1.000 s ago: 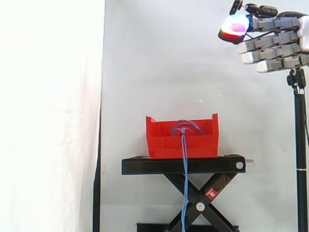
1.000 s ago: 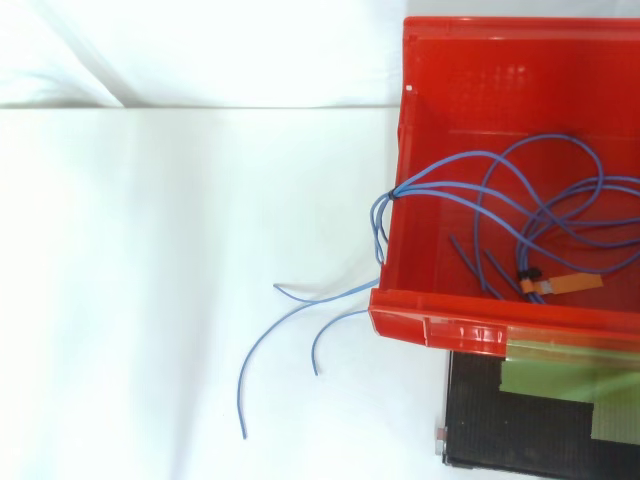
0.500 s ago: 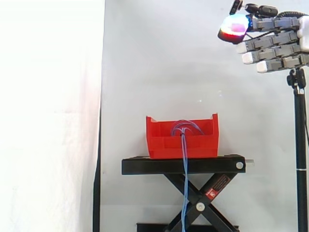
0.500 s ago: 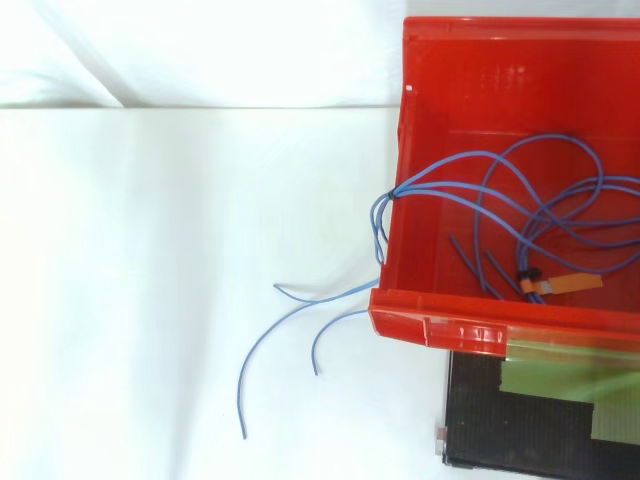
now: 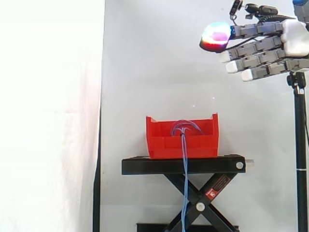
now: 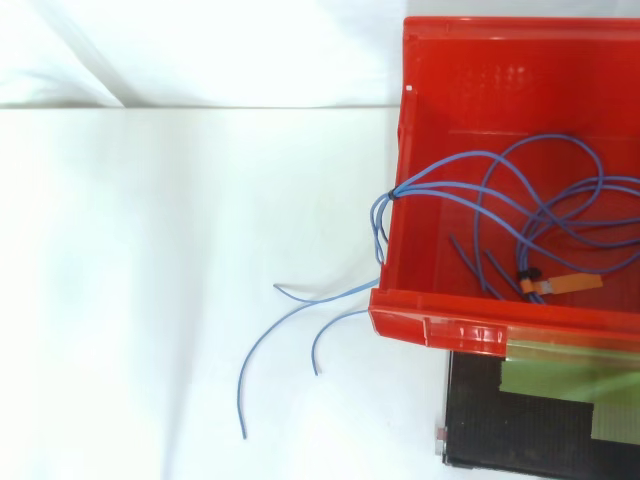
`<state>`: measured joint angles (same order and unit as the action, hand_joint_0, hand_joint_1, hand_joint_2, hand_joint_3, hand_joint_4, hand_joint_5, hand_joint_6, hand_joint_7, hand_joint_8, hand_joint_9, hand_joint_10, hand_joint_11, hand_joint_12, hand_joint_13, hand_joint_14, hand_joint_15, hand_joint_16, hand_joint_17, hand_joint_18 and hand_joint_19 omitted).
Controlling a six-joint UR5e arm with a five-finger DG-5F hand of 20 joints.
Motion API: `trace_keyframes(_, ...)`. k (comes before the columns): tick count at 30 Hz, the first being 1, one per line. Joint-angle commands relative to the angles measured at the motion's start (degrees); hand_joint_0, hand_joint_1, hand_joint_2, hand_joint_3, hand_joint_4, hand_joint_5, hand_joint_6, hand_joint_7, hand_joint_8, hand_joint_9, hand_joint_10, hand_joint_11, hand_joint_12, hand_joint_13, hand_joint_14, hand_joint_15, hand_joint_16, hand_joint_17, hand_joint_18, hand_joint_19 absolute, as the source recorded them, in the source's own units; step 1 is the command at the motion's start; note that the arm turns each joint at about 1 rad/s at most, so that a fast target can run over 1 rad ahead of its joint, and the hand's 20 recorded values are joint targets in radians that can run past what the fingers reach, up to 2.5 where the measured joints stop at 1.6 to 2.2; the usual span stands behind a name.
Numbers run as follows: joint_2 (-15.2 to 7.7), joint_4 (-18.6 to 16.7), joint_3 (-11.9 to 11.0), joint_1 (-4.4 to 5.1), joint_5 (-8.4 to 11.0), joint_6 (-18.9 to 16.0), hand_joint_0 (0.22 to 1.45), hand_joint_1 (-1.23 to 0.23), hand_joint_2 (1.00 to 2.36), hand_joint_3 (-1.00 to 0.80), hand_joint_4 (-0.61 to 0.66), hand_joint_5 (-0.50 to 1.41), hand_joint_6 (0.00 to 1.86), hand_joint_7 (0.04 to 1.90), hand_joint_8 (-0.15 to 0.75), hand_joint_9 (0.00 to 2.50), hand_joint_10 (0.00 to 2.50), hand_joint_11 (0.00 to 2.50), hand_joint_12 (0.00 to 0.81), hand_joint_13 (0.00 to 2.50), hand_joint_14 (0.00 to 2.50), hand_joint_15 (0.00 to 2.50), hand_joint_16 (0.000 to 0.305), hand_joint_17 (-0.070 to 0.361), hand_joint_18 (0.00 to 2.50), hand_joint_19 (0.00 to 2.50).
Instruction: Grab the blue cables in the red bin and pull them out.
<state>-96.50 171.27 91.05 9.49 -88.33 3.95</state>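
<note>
A red bin (image 5: 182, 139) stands on a black scissor stand (image 5: 183, 166). Thin blue cables (image 6: 520, 205) loop inside the red bin (image 6: 420, 140); some strands cross its left wall and hang down, their loose ends (image 6: 280, 340) trailing below. In the side view the blue cables (image 5: 184, 183) drop in front of the stand. My hand (image 5: 289, 41) hovers high at the upper right, well above and to the right of the bin. Its fingers (image 5: 251, 50) stretch straight to the left and hold nothing; one pad (image 5: 215, 36) glows red and cyan.
A white curtain (image 5: 48, 116) fills the background and left side. A thin black tripod pole (image 5: 300, 154) rises at the right edge under the hand. An orange tag (image 6: 565, 284) lies among the cables in the bin. The stand's black top (image 6: 540, 420) shows below the bin.
My hand has moved left and slightly down, toward the space above the bin. The bin and cables have not moved.
</note>
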Motion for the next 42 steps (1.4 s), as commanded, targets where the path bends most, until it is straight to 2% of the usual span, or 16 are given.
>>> trace_keyframes(1,-1.5,3.02,-2.98,-0.17,-1.06,1.01,0.74,-0.59,1.0,-1.0,0.15,0.05,0.01,0.21,0.194,0.0,0.0,0.07,0.312,0.0,0.01,0.28,0.054,0.122,0.0,0.37)
trace_keyframes(6,-1.5,1.08,-2.98,-0.08,-0.71,4.17,0.74,-0.59,1.0,-1.0,0.15,0.05,0.01,0.21,0.193,0.0,0.0,0.08,0.313,0.0,0.01,0.27,0.054,0.122,0.0,0.37)
trace_keyframes(10,-1.59,0.29,-2.98,0.09,-0.71,4.88,0.74,-0.59,1.0,-1.0,0.15,0.05,0.01,0.22,0.194,0.0,0.0,0.07,0.313,0.0,0.01,0.28,0.054,0.122,0.0,0.37)
trace_keyframes(12,-2.56,-0.15,-2.9,0.09,-0.71,4.7,0.74,-0.59,1.0,-1.0,0.15,0.05,0.01,0.22,0.195,0.0,0.0,0.08,0.312,0.0,0.01,0.27,0.054,0.122,0.0,0.38)
trace_keyframes(14,-3.87,-0.32,-3.6,-0.17,-1.41,4.26,0.74,-0.59,1.0,-1.0,0.15,0.05,0.01,0.22,0.194,0.0,0.0,0.07,0.313,0.0,0.01,0.28,0.054,0.122,0.0,0.38)
trace_keyframes(17,-5.1,0.2,-5.0,-0.26,-1.32,4.09,0.74,-0.6,1.0,-1.0,0.15,0.05,0.01,0.22,0.194,0.0,0.0,0.07,0.313,0.0,0.01,0.27,0.055,0.123,0.0,0.38)
trace_keyframes(18,-5.89,1.35,-6.85,-0.26,-1.41,4.35,0.74,-0.6,1.0,-1.0,0.15,0.05,0.01,0.21,0.195,0.0,0.0,0.07,0.314,0.0,0.01,0.27,0.055,0.123,0.0,0.38)
trace_keyframes(23,-7.56,2.49,-8.78,-0.35,-1.5,5.58,0.74,-0.6,1.0,-1.0,0.15,0.05,0.01,0.22,0.193,0.0,0.0,0.07,0.314,0.0,0.01,0.28,0.055,0.123,0.0,0.37)
trace_keyframes(34,-7.74,0.64,-8.78,-0.35,-1.15,7.87,0.74,-0.6,1.0,-1.0,0.15,0.05,0.01,0.21,0.194,0.0,0.0,0.08,0.316,0.0,0.01,0.28,0.054,0.123,0.0,0.39)
trace_keyframes(38,-7.83,0.47,-8.78,-0.17,-0.27,8.22,0.74,-0.6,1.0,-1.0,0.15,0.05,0.01,0.21,0.195,0.0,0.0,0.07,0.317,0.0,0.01,0.28,0.054,0.122,0.0,0.39)
trace_keyframes(42,-9.41,0.91,-9.31,-0.43,-0.44,8.04,0.74,-0.6,1.0,-1.0,0.15,0.05,0.01,0.21,0.193,0.0,0.0,0.07,0.315,0.0,0.01,0.28,0.054,0.122,0.0,0.39)
